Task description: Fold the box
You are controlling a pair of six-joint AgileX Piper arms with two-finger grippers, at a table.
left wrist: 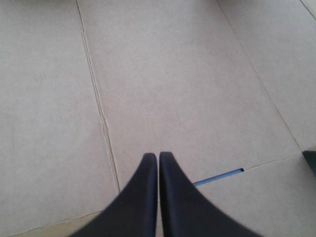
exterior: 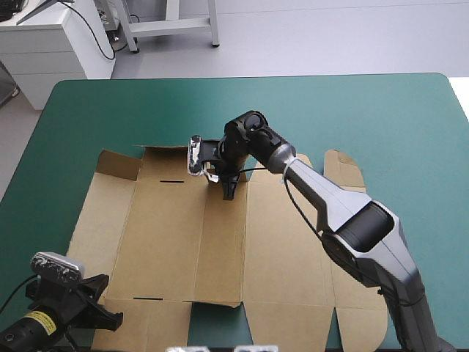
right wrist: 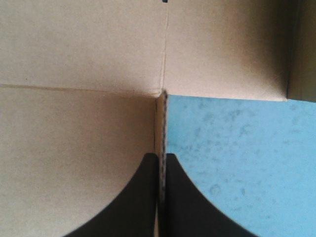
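1. The box [exterior: 168, 242] is a cut brown sheet lying spread out under both claws, with most of its panels and flaps flat.
2. The right claw [exterior: 229, 192] is clamped on the box at the sheet's far side. In its wrist view a thin board edge [right wrist: 162, 123] runs straight out from between the all-but-closed black fingers. There is brown board to one side of that edge and bare teal-green cover to the other.
3. The left claw [left wrist: 158, 157] has its fingers together in a pointed arch with nothing between them. It hangs over plain board near the sheet's near corner. A crease [left wrist: 98, 98] runs ahead of it, and a narrow slot [left wrist: 219, 176] lies just beside its tip.
4. Handling, as I judge it: the board looks light and stiff. It should hinge readily along its scored creases and resist bending elsewhere. The whole sheet may slide or swing when one flap is lifted, so pressing down with the free claw would help.
5. The best holds are free flap edges and cut corners, as the right claw has now. A flat panel offers nothing to pinch.
6. The surface [exterior: 352, 117] is smooth, teal-green and bare ahead of the right claw.
7. Beyond the far edge are pale floor and a white cabinet [exterior: 51, 44].
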